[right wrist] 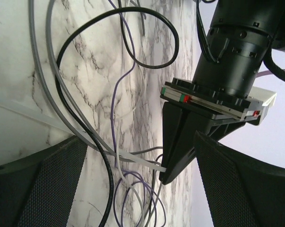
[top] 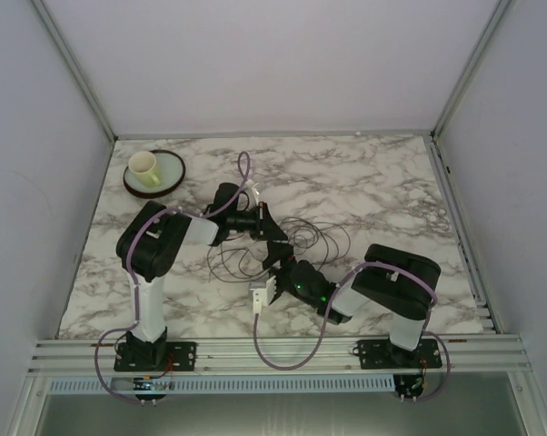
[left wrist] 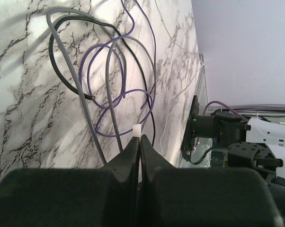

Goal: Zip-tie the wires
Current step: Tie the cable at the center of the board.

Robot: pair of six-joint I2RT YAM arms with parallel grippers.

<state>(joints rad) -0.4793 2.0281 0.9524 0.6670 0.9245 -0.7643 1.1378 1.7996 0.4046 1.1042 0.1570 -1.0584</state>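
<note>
Wires (top: 303,241) in thin grey, black and purple strands sprawl in loose loops across the middle of a marble tabletop (top: 382,182), where two robot arms meet over them. Left end effector (left wrist: 138,140) has its fingers pressed together, pinching the end of a white zip tie (left wrist: 138,129) at the very tips. Seen from the right wrist, a flat white band runs away from those tips along the marble, crossing the grey and black strands. Right end effector (right wrist: 140,137) stands with its fingers wide apart and gripping nothing, and the left arm's closed tips point down just ahead of it, between its two pads. From overhead, the tangle lies flat on the surface beside and beyond both end effectors, spreading mostly to the right of where they meet. At the far left corner of the tabletop, well apart from the arms, a pale cup (top: 144,167) sits on a round plate (top: 172,178).
</note>
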